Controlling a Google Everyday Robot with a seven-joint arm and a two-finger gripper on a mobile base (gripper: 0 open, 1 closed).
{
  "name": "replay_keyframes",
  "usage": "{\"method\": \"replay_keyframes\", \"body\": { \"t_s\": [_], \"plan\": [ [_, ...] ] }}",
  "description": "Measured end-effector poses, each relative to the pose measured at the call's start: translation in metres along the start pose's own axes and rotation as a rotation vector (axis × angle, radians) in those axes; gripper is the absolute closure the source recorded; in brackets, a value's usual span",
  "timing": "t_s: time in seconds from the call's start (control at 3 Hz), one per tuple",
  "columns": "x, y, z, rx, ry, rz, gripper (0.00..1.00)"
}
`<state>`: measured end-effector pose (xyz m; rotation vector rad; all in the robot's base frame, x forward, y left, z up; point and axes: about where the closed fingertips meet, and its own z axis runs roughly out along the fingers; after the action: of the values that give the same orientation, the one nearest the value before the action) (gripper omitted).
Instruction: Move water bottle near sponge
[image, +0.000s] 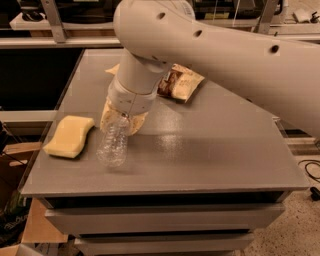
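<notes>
The water bottle (112, 145) is held tilted at its upper end by the end effector (122, 118), near the table's (215, 145) left edge, just beside the sponge (70, 136); a chip bag (181, 83) is seen toward the back edge.

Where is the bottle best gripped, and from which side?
Probably its upper end, from above: the bottle leans with its narrow top up and its wide base low. The gripper holds it there, close beside the sponge.

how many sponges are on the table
1. The sponge lies near the table's left edge, just left of the water bottle that the gripper holds by its top. The arm may hide others behind it.
</notes>
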<state>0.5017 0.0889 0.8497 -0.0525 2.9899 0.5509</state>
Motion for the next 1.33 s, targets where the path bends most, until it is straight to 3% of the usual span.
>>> {"method": "replay_keyframes", "body": {
  "t_s": [0.33, 0.67, 1.33],
  "plan": [
    [-0.0046, 0.0275, 0.0051, -0.011, -0.018, -0.035, 1.0],
    [-0.0049, 0.028, 0.006, -0.01, -0.017, -0.034, 1.0],
    [-0.0054, 0.0301, 0.0072, -0.015, 0.011, -0.025, 0.59]
  ]
}}
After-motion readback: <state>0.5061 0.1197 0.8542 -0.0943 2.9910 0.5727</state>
